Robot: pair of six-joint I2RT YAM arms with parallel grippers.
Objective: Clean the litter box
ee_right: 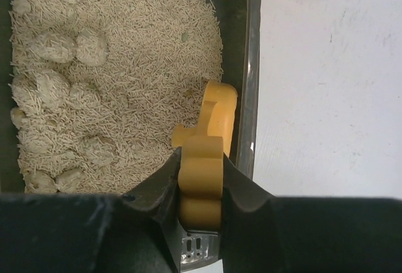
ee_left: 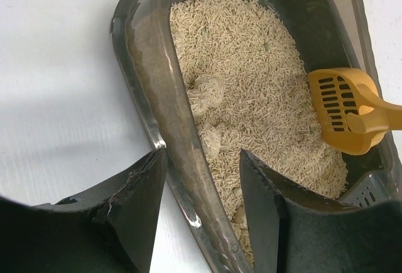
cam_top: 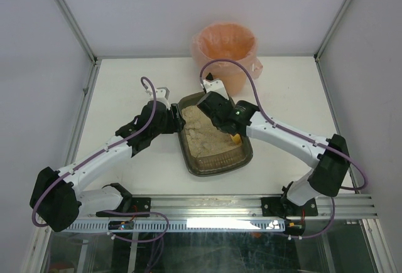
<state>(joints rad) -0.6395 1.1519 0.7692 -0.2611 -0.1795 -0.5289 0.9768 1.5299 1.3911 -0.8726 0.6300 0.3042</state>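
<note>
The litter box (cam_top: 217, 169) is a dark grey-brown tray of beige litter lying at an angle mid-table. My left gripper (cam_top: 177, 121) straddles its left rim (ee_left: 151, 66): one finger outside above the table, the other inside over the litter, the wall slanting between them. In the left wrist view this gripper (ee_left: 202, 160) is open around that wall. My right gripper (ee_right: 201, 160) is shut on the handle of a yellow slotted scoop (ee_right: 217, 107). The scoop head (ee_left: 342, 107) sits by the tray's right wall. Pale clumps (ee_right: 91, 47) lie in the litter.
A round orange-pink bag-lined bucket (cam_top: 226, 44) stands just behind the tray at the table's far edge. Metal frame posts rise at the back corners, and a rail (cam_top: 207, 207) runs along the near edge by the arm bases.
</note>
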